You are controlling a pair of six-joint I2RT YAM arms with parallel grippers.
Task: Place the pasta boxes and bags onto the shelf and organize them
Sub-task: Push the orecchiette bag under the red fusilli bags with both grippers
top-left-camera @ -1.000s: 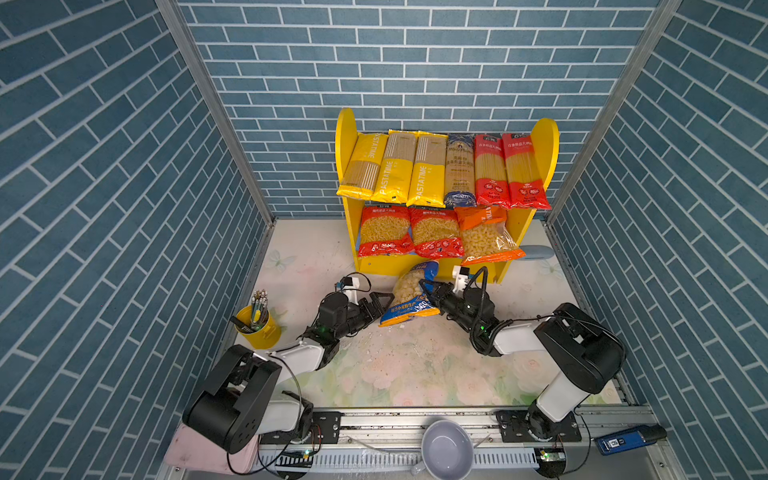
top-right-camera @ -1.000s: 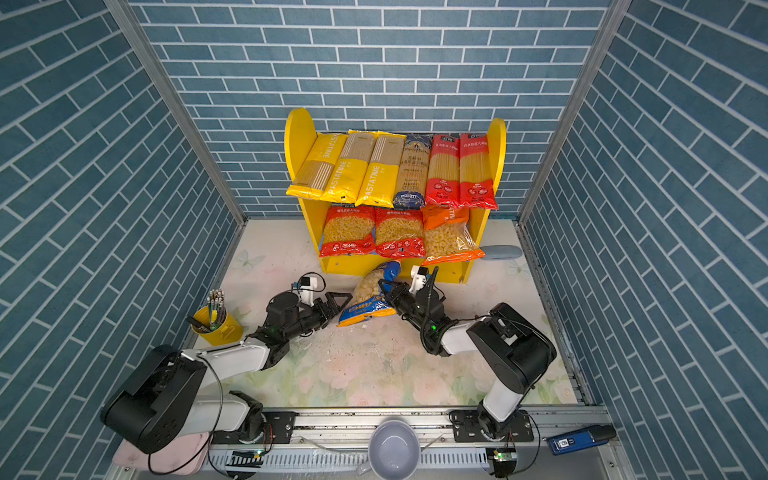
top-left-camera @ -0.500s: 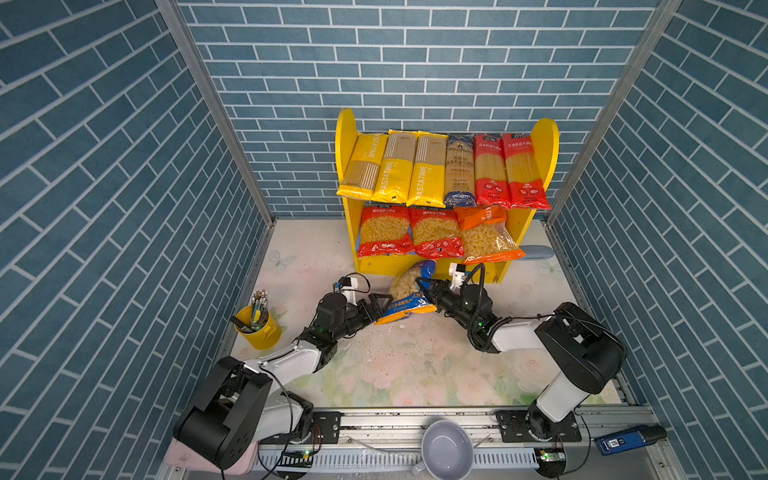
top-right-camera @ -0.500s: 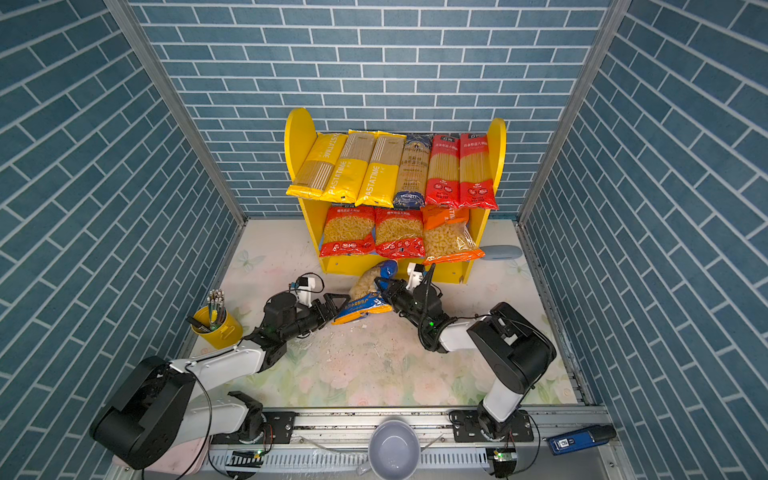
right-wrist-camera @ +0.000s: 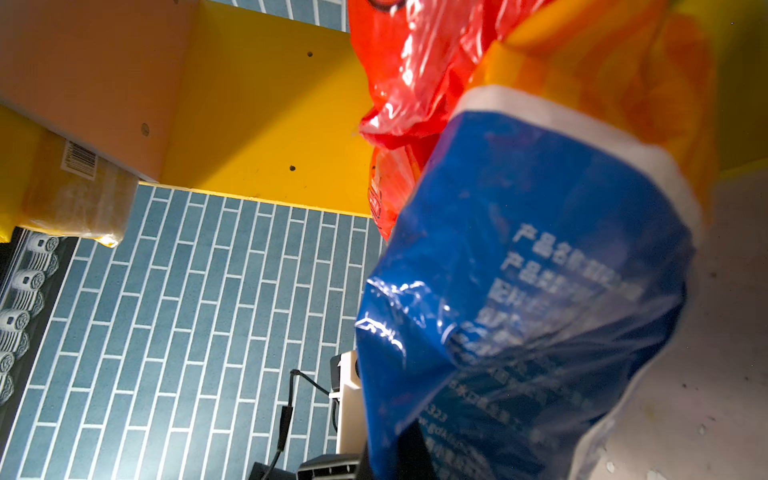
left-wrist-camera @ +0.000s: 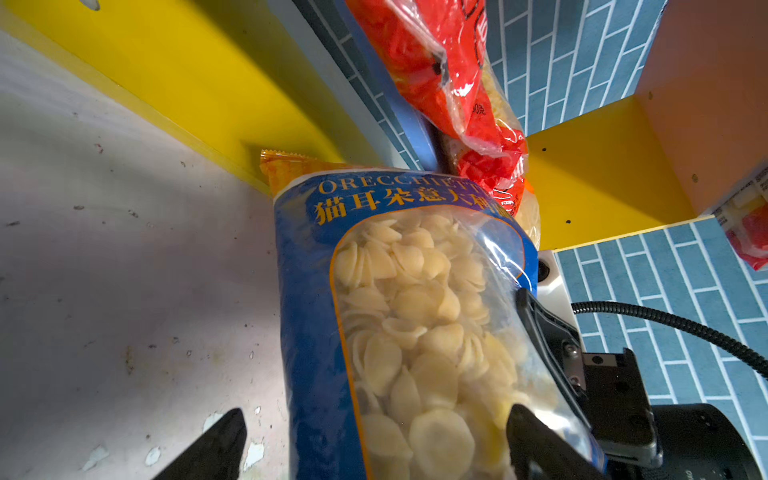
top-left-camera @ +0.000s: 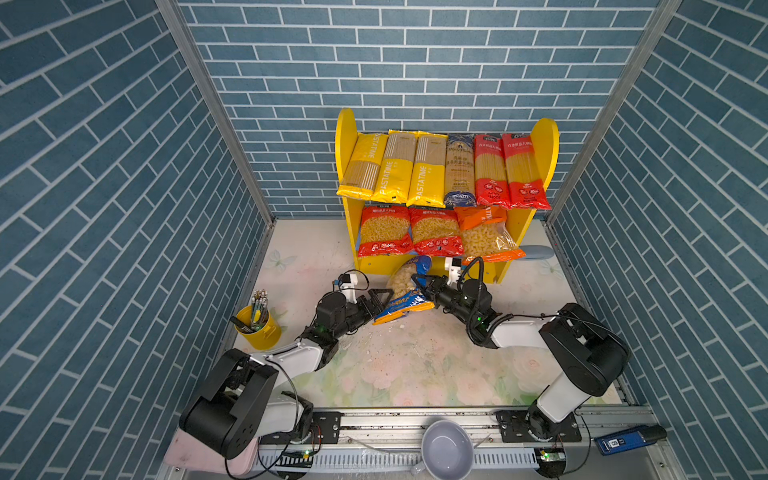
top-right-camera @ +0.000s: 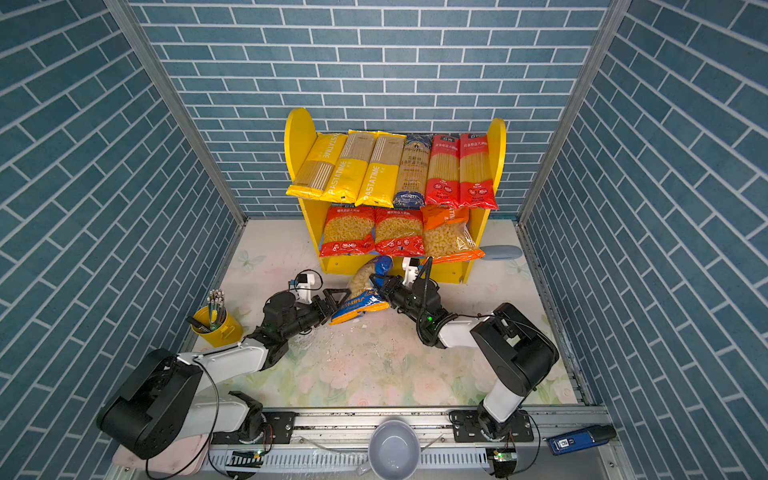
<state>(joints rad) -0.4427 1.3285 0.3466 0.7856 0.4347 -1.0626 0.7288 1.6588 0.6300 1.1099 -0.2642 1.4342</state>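
A blue orecchiette bag (top-left-camera: 405,291) (top-right-camera: 360,296) is held tilted above the floor in front of the shelf (top-left-camera: 545,143) (top-right-camera: 296,133). My right gripper (top-left-camera: 420,286) (top-right-camera: 381,287) is shut on the bag's upper side edge, and the blue film (right-wrist-camera: 540,291) fills the right wrist view. My left gripper (top-left-camera: 380,302) (top-right-camera: 332,302) (left-wrist-camera: 376,419) is open, with its fingers on either side of the bag's (left-wrist-camera: 415,311) lower end. The upper board carries three yellow, one dark-blue and two red spaghetti packs. On the lower board lie two red bags and an orange bag (top-left-camera: 484,239).
A yellow pencil cup (top-left-camera: 257,328) stands at the left wall. A grey bowl (top-left-camera: 446,449) and a blue device (top-left-camera: 623,441) sit on the front rail. A pale blue object (top-left-camera: 537,252) lies right of the shelf's foot. Brick walls close in on three sides.
My left arm has kept its open jaws around the bag's lower end. The right gripper has kept its hold, and the bag has shifted slightly towards the shelf.
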